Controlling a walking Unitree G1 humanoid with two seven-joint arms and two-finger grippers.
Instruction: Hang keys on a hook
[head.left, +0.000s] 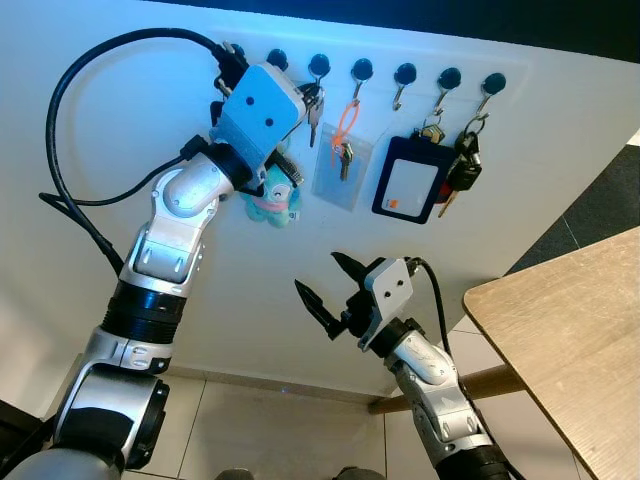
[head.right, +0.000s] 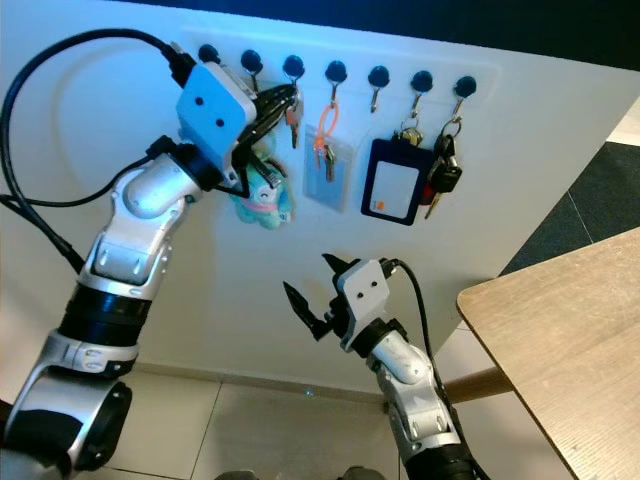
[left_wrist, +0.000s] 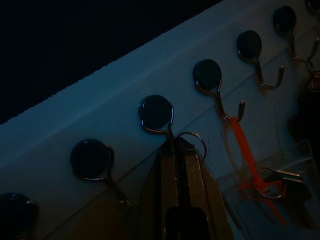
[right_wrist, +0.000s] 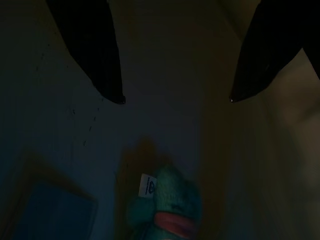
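Floor (head.left: 270, 430): pale tiles, lying nearest below the robot.

Desk (head.left: 570, 330): one, light wood grain, rounded corner, standing at the robot's right, near the wall.

Right tool (head.left: 322, 288): two long black tapered fingers spreading wide apart, holding nothing, hovering low before the wall, below the hanging items.

Left tool (head.right: 272, 104): raised against the hook row, black fingers pressing together on the keys (head.right: 291, 112). In the left wrist view the closed fingertips (left_wrist: 175, 150) are sitting right beneath one hook (left_wrist: 157, 114), with a thin metal key ring (left_wrist: 196, 141) just beside its stem; whether the ring is on the hook, I cannot tell.

Plush charm (head.left: 272, 200): one, soft, teal and pink, dangling below the left tool.

Clear plastic sleeve (head.left: 340, 165): one, flat, hanging by an orange loop (head.left: 347, 120), a small key lying against it.

Black badge holder (head.left: 407, 180): one, rectangular, holding a white card.

Car key bunch (head.left: 462, 165): one, dark fobs, hanging farther to the right.

Wall (head.left: 120, 110): white, smooth; seven round black-capped metal hooks are showing in a row.
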